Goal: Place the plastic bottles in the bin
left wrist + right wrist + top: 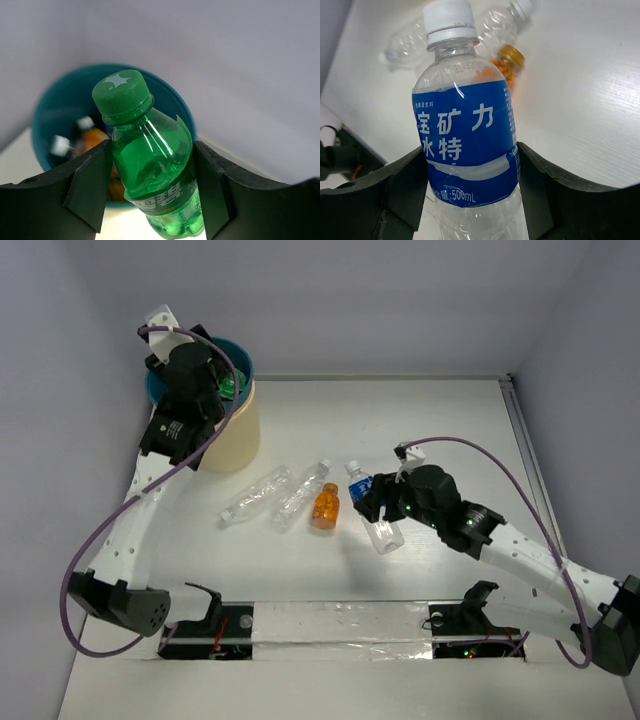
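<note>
The bin (238, 435) stands at the far left, cream outside with a teal rim (50, 95). My left gripper (222, 388) is above its opening, shut on a green bottle (150, 165) held cap-up. Orange and white-capped bottles (90, 136) lie inside the bin. My right gripper (380, 508) is at mid-table, shut on a clear bottle with a blue label (465, 135). To its left on the table lie an orange bottle (325, 507) and two clear bottles (302, 496) (256, 496). The orange bottle also shows in the right wrist view (509, 64).
Grey walls close the table at the back and left, right behind the bin. A raised edge strip (522, 440) runs down the right side. The arms' mounting rail (340, 625) lies along the near edge, with purple cables looping off both arms.
</note>
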Available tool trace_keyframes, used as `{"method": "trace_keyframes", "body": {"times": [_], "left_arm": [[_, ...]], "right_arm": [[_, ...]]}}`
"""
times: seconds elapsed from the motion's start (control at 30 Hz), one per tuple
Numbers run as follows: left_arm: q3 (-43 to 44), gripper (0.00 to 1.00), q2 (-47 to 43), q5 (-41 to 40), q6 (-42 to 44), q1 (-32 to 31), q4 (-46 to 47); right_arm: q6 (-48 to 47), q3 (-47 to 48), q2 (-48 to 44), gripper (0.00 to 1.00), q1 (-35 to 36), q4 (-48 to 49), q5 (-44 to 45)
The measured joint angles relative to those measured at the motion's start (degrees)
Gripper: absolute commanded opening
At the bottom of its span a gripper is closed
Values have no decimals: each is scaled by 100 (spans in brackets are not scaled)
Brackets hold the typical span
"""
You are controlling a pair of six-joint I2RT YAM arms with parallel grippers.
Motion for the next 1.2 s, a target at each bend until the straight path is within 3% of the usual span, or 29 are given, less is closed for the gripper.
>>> {"method": "trace_keyframes", "body": {"times": [0.27, 0.33, 0.37, 0.47, 0.57, 0.7, 0.83, 1.07, 1.2], "left_arm": [[855, 47, 1010, -479, 568, 774, 114], [846, 54, 1204, -595, 680, 841, 140], [833, 64, 1298, -621, 710, 885, 153], [678, 79, 1456, -527, 695, 1047, 175], [566, 86, 1462, -269, 588, 1294, 166], [520, 85, 1316, 87, 483, 1451, 195], [-155, 82, 321, 855, 282, 1429, 262], [-2133, 80, -2179, 2009, 22, 1410, 282], [-3058, 80, -2979, 2402, -90, 1414, 79]], "right_arm": [[127, 37, -527, 58, 0, 634, -247], [170, 142, -461, 58, 0, 778, -262], [199, 238, -409, 58, 0, 848, -262], [234, 643, -236, 58, 0, 1091, -227], [254, 1187, -4, 58, 0, 1346, -219], [254, 1888, 466, 58, 0, 1718, -214], [319, 2568, 1172, 58, 0, 2164, -214], [717, 4415, 3169, 59, -2, 3032, -420], [988, 5455, 4179, 60, -2, 3434, -485]]}}
